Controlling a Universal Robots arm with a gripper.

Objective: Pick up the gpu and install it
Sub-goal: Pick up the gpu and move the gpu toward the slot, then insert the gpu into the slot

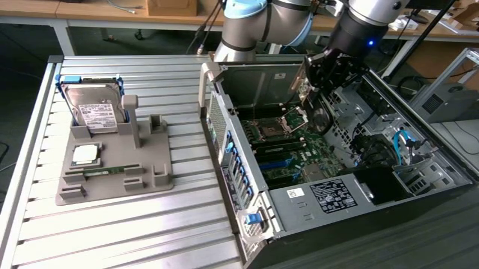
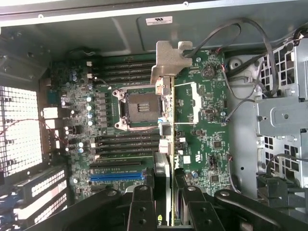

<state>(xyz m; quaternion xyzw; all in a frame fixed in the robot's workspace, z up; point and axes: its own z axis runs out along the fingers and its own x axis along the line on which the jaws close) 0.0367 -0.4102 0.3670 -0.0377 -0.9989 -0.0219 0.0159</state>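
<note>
— Holding anything, those fingers (image 2: 142, 204)?

— Yes. They are clamped on the gpu (image 2: 168, 120), one on each face, with the gripper (image 2: 166, 190) at the card's near end. The card shows edge-on as a thin strip, with its silver bracket (image 2: 169, 60) at the far end.

— So which step is this?

— I judge the pickup done and the install in hand. The gpu hangs above the motherboard (image 2: 207, 125), inside the open computer case (image 1: 247, 185), and sits in no slot that I can make out.

— What does seating it call for?

— Lining the card's lower edge up with an expansion slot, holding it square to the board, and bringing the bracket to the case's rear wall. The strip runs just beside the CPU socket (image 2: 137, 108) and off to one side of the blue slot (image 2: 115, 176). So I reckon it needs a sideways correction before any downward press.

— And the arm?

— The arm (image 1: 351, 22) reaches in from beyond the case's far side, with its wrist pointing down into the case. Farther off, on the surface (image 1: 150, 235), a grey tray (image 1: 112, 179) carries the hard drive (image 1: 93, 109) upright.
</note>
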